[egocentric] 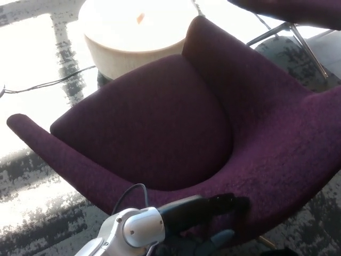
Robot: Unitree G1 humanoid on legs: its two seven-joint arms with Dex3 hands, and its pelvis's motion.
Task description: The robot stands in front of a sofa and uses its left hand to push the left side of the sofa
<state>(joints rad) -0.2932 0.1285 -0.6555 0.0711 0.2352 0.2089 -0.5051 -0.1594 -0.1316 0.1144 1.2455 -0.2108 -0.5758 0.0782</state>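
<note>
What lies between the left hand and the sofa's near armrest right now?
Nothing: in the head view the left hand lies right against the purple sofa, fingers on the armrest's outer side, with no gap showing.

I'm seeing a round cream table (139, 37) sitting top centre, with a small orange thing (140, 18) lying on it, too blurred to identify. Black cable (48, 84) is running across the patterned grey carpet (32, 160) at left. Metal chair legs (298, 37) are showing top right.
</note>
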